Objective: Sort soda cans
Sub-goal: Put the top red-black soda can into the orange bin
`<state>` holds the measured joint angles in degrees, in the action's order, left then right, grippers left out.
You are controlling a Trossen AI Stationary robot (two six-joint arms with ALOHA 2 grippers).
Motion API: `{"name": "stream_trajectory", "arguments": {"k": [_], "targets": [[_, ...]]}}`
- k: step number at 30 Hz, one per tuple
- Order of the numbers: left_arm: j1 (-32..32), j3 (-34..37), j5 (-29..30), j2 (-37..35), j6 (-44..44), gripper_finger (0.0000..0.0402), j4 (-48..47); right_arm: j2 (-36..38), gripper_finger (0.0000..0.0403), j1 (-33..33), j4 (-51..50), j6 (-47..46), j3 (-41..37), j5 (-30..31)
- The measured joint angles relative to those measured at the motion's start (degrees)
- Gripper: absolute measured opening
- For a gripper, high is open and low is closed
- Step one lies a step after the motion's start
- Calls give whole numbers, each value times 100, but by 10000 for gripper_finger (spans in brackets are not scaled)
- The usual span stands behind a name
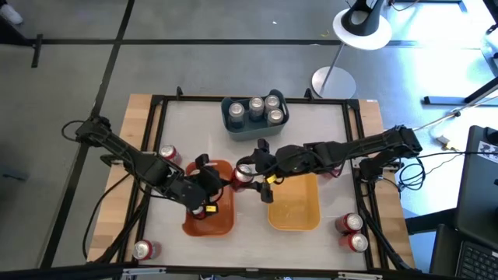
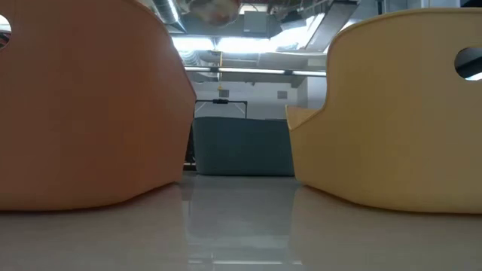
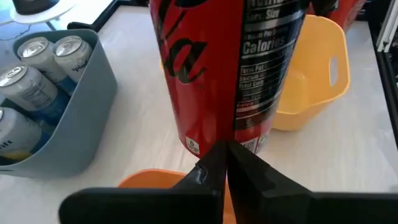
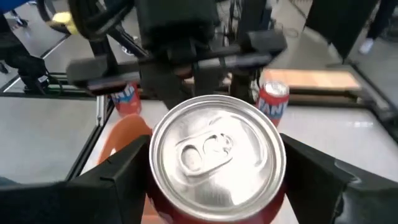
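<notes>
While the orange bin [image 1: 220,222] and yellow bin [image 1: 294,204] sit mid-bench, right gripper [image 1: 250,173] clamps a red soda can [image 4: 217,158] between them, jaws wide on its sides. Left gripper [image 1: 204,194] fully closed, empty, over orange bin. Can rigid, smooth, likely slippery; mid-body hold judged best.

**What your counter carries**

Your counter [image 1: 327,132] is pale, edged in wood, with a black frame around it. On it you have a grey-blue bin [image 1: 233,124] at the far edge, an orange bin [image 1: 220,219] and a yellow bin [image 1: 293,208] side by side, and loose red cans: one [image 1: 169,155] left of the orange bin, one [image 1: 145,250] at the near left corner, two [image 1: 352,231] touching at near right.
</notes>
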<state>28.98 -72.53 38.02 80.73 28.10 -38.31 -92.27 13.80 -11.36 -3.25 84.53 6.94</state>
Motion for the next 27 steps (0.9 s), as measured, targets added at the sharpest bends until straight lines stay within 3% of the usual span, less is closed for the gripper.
{"name": "stream_trajectory", "arguments": {"k": [5,18,27], "targets": [[-9,9,-64,-85,25,7,-113,-211,283,2,485,184,17,16],[532,-111,188,-1105,1403,2,-1935,-1171,291,-171,1323,352,31,403],[579,195,619,-1082,1411,9,-1920,-2057,284,-479,1921,134,24,680]]}}
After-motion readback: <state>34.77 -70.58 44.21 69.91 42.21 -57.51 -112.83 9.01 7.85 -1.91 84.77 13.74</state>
